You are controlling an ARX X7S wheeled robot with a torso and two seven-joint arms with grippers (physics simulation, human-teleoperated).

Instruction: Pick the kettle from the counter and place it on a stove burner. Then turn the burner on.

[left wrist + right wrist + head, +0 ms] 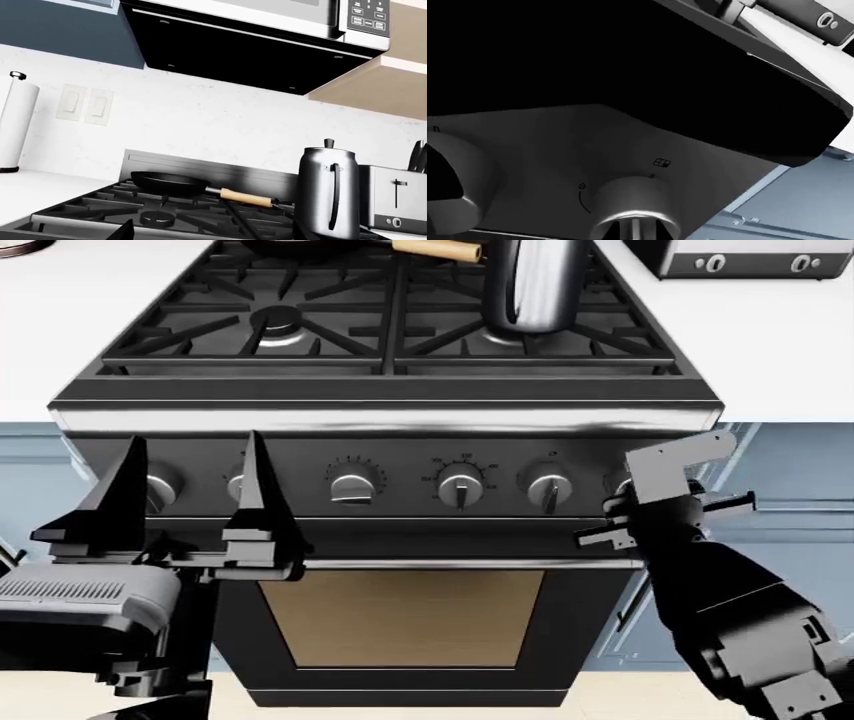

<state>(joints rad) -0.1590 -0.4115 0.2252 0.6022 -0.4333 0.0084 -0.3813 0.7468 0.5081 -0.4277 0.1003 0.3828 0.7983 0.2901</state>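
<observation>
A black gas range (387, 430) fills the head view, with white table (94, 300) on either side. The kettle (531, 285) already stands upright on the stove burner (527, 335) at the front right, toward 1 o'clock in that view, so what remains is turning the burner on.

Along the front panel runs a row of knobs. The right gripper (627, 510) is at 4 o'clock, close against the far-right knob (549, 490); its fingers are seen edge-on and I cannot tell whether they are spread or pressed together. The left gripper (187, 490) is at 8 o'clock with its 2 dark fingers (256, 490) spread apart and empty, in front of the leftmost knobs.

The main risk is picking the wrong knob: several look alike and sit near each other, so a neighbouring one could light a burner with no kettle on it. The fingers could also slip off the smooth round knob if they close off-centre.

The right wrist view alone shows a knob (634, 210) up close, with small markings on the panel beside it. The left wrist view shows a black frying pan (170, 182) with a wooden handle on a rear burner, the toaster (393, 207) just beside the kettle (330, 192), a paper towel roll (17, 125), and the microwave (267, 30) overhead.
</observation>
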